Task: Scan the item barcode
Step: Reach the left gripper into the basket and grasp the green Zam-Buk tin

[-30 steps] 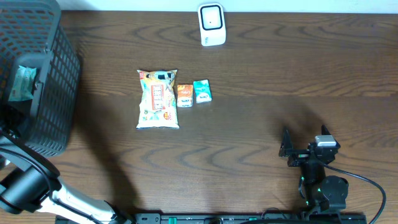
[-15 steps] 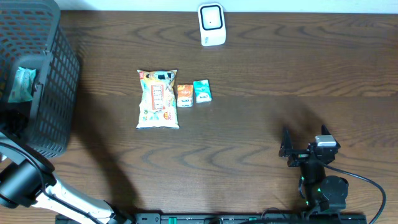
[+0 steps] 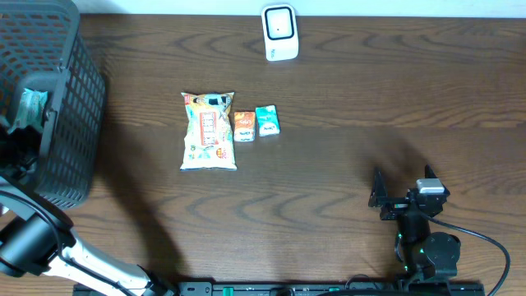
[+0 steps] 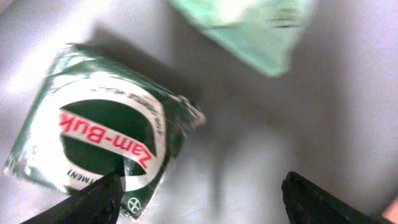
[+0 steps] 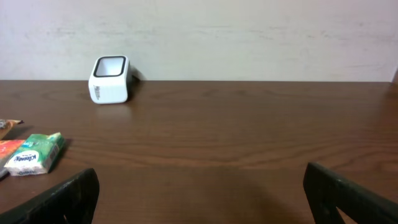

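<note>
While both arms sit at my end of the desk (image 3: 370, 99), I check the nearest one first. The right tool (image 5: 199, 186) hangs low over bare wood with its fingers spread wide and nothing between them.

Off to my left, the left tool (image 4: 202, 186) is down inside the black basket (image 3: 74, 99), also spread and holding nothing. Just beyond its fingertips a dark green packet (image 4: 99, 137) lies flat on the basket floor, and a pale green packet (image 4: 249, 31) lies a little further on, blurred.

Mid-desk, a snack bag (image 3: 209, 131), an orange packet (image 3: 244, 126) and a teal packet (image 3: 267, 121) lie in a row, touching or nearly so. I take the item to scan to be one of these, though it could be one in the basket. No barcode is visible from any camera.

At the far edge stands the white scanner (image 3: 279, 31), well apart from everything.

My worries:
- Lifting the left tool out while it is spread this wide, a finger may catch the mesh wall and drag or tip the basket.
- The packets in the row sit so close that a wide grab may take two or shove a neighbour.
- If the barcode faces the wrong way at the scanner, it will not read.
</note>
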Available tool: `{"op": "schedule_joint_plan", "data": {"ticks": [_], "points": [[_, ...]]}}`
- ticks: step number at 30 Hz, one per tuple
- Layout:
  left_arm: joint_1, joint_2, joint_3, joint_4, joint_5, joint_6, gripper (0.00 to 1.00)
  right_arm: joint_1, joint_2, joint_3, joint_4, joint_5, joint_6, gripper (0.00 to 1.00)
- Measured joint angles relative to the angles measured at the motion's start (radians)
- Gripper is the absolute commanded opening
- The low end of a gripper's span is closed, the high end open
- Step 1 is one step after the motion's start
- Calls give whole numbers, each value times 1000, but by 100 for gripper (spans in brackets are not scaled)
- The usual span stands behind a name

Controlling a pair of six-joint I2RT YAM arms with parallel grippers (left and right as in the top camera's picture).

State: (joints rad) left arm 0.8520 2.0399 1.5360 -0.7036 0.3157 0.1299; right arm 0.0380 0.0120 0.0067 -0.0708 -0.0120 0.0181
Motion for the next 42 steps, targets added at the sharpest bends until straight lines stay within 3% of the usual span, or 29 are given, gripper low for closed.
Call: {"op": "schedule_joint_plan", "data": {"ticks": [10, 17, 30, 42], "points": [[-25, 0, -8, 90, 52, -85, 82, 0, 0, 0, 0, 0, 0, 99], [-25, -16, -23, 133, 42, -35, 82, 0, 0, 0, 0, 0, 0, 99], [-26, -52, -25, 161, -212, -29, 82, 0, 0, 0, 0, 0, 0, 99], [-26, 8, -25, 188, -265, -29, 82, 0, 0, 0, 0, 0, 0, 99]]}}
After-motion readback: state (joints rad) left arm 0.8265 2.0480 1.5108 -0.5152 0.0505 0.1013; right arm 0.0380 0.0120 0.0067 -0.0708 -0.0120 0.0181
